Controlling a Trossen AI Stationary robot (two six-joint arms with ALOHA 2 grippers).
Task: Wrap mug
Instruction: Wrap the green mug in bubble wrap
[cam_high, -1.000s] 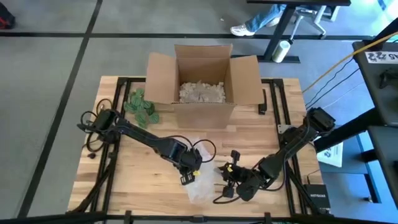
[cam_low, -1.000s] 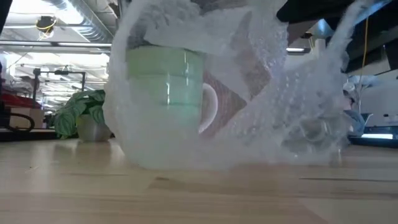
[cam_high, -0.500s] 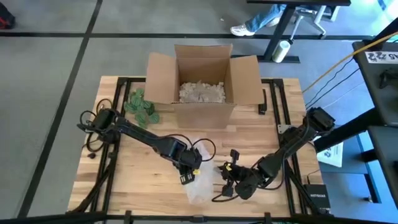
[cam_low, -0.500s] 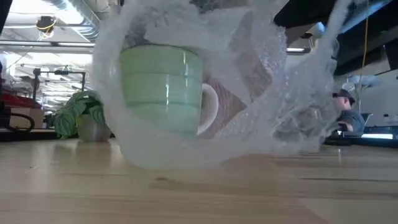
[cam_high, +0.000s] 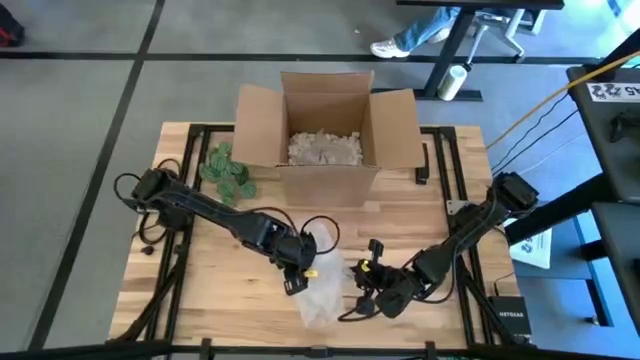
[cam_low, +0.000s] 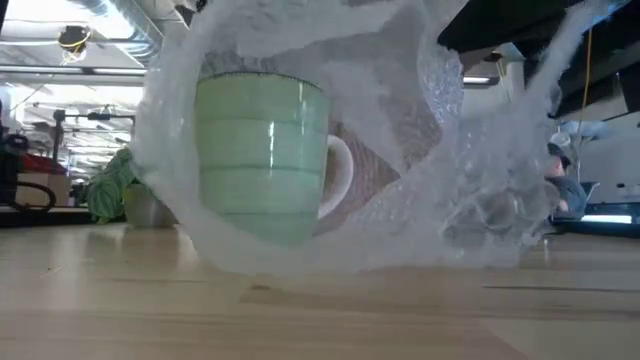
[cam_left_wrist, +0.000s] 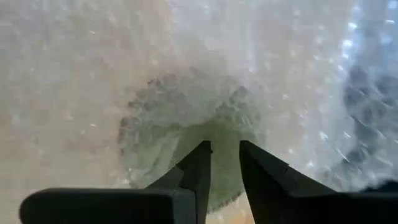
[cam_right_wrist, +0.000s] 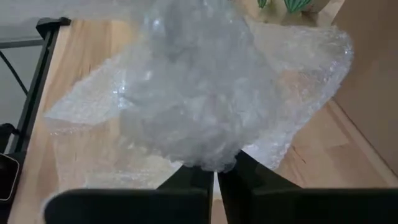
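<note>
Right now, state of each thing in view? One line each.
Mug: upright, swaddled in bubble wrap, not fully covered.
Bubble wrap: bunched around the mug, loose edges spread on the table.
Box: open, flaps out, filler inside.
Left gripper: nearly shut, over the mug, holding nothing.
Right gripper: shut on the bubble wrap's edge.
Plant: beside the box, untouched.

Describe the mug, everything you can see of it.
The mug is pale green with faint horizontal bands, a thin dark line near the rim and a white handle on the side toward the cardboard box. It looks ceramic and stands upright, seemingly just off the table. Clear bubble wrap is bunched around it, not fully covering it. The left gripper holds its fingers almost together against the wrap over the mug; the right gripper pinches a bunched part of the wrap beside it.
</note>
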